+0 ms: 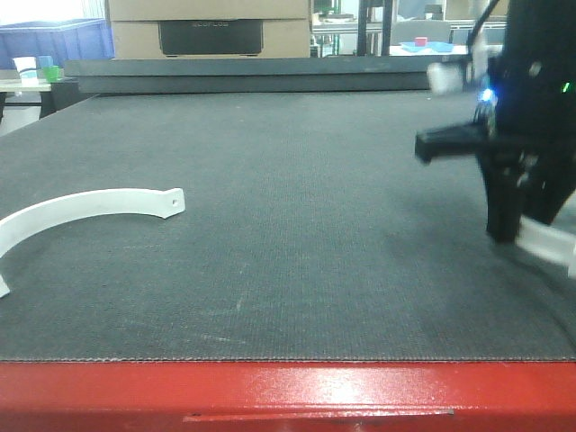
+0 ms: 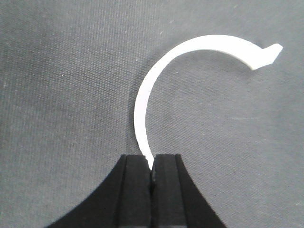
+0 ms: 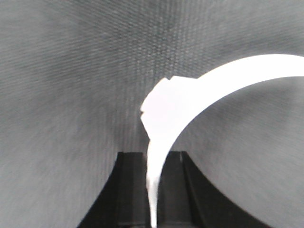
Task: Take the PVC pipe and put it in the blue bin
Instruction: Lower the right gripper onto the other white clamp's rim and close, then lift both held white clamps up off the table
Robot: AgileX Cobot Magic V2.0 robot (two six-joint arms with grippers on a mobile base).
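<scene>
A white curved PVC pipe strip [image 1: 90,202] shows low over the grey mat at the left, running off the frame's edge. In the left wrist view my left gripper [image 2: 152,164] is shut on one end of this strip [image 2: 190,47], which arcs away to the upper right. My right gripper [image 1: 517,225] hangs at the right over the mat, shut on a second white curved PVC piece [image 3: 228,76] whose end passes between the fingers [image 3: 173,190]. That piece [image 1: 551,243] pokes out below the gripper. The blue bin [image 1: 54,40] stands far back at the left, beyond the mat.
The grey mat [image 1: 297,225] covers the table, with a red front edge [image 1: 288,391]. A cardboard box [image 1: 211,27] stands behind the mat's far rim. Small coloured items [image 1: 45,70] sit at the back left.
</scene>
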